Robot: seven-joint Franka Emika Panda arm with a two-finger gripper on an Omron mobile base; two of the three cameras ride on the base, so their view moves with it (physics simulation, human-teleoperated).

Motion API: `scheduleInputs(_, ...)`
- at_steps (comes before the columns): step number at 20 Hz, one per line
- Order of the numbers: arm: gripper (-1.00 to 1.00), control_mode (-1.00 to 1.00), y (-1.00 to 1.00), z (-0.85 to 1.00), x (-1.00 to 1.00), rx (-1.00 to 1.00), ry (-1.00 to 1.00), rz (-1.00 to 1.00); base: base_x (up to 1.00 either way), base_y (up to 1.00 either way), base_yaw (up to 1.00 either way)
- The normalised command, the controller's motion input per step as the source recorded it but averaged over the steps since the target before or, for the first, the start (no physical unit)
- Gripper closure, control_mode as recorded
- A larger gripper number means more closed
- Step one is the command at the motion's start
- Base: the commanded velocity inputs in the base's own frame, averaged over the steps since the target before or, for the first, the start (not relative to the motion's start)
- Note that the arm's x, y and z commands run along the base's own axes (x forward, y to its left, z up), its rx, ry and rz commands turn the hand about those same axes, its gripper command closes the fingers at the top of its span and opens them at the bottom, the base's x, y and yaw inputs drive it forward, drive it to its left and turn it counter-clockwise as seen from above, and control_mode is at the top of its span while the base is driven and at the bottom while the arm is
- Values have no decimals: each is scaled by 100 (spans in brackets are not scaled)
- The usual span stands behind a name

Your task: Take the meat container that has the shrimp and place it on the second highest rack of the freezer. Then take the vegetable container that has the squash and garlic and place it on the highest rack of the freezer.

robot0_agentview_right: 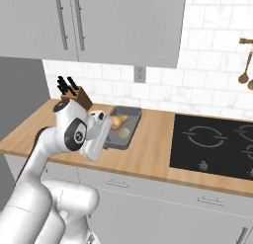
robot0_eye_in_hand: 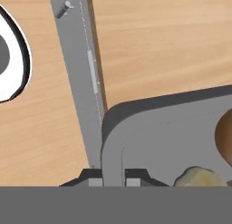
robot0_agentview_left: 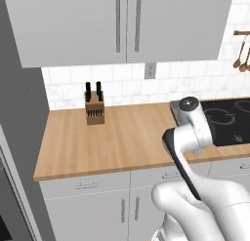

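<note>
Along the wooden counter (robot0_agentview_right: 148, 161), going left to right in the right base view, the knife block (robot0_agentview_right: 75, 96) stands at the back left by the tiled wall, then comes the grey vegetable container (robot0_agentview_right: 129, 120) in the middle stretch, looking nearer the wall than the counter's front edge, and the black cooktop (robot0_agentview_right: 217, 144) takes up the right end. The container holds an orange-brown squash (robot0_agentview_right: 117, 121) toward its back and a pale garlic bulb (robot0_agentview_right: 124, 133) toward its front. The gripper (robot0_eye_in_hand: 113, 178) reaches down at the container's left front corner; in the hand view its two dark finger tips (robot0_eye_in_hand: 94, 177) stand on either side of the raised grey rim (robot0_eye_in_hand: 112, 150), closed together on that wall, so the pincer is clamped on the container's edge. The tray seems to hang above the wood, already lifted. No shrimp container shows on the counter, so the step in hand is most likely the second one: taking the vegetable container. The next move calls for keeping the tray level, since a single-corner hold could let it tip and roll the garlic out, then a drive round to the freezer and its highest rack.
</note>
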Motion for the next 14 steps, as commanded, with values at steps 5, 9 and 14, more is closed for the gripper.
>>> scheduleInputs(5,100,-100,30,46,-54,0,4,0,0,0,0)
scheduleInputs(9,100,-100,43,12,-51,-7,1,0,0,0,0)
scheduleInputs(14,100,-100,26,-13,-25,-7,1,5,0,0,0)
